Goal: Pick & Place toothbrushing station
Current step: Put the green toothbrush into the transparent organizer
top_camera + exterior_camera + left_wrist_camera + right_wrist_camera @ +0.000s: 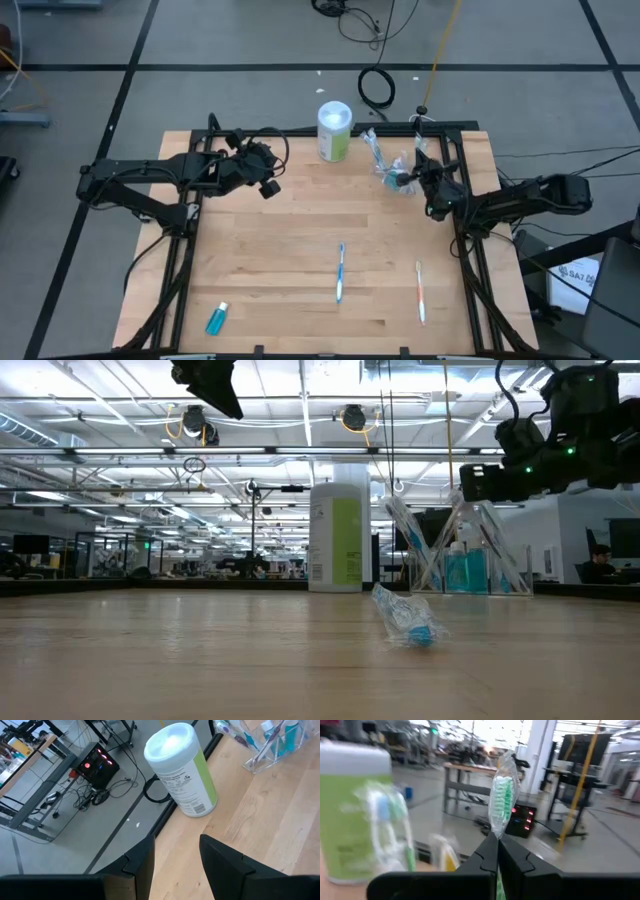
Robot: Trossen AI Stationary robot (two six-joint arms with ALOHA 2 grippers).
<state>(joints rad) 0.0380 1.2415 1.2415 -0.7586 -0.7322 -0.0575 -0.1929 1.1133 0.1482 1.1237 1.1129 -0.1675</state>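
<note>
At the counter's far-left corner the left claw hovers, its fingers apart and empty. Near the far-right corner, the right claw pinches a green-bristled toothbrush in clear wrapping above the clear plastic cup of brushes.

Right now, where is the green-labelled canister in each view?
High view: green-labelled canister at the table's far edge, near centre.
Low view: centre, upright.
Left wrist view: upper centre.
Right wrist view: left side, blurred.
Shared landmark: clear plastic cup beside it.
</note>
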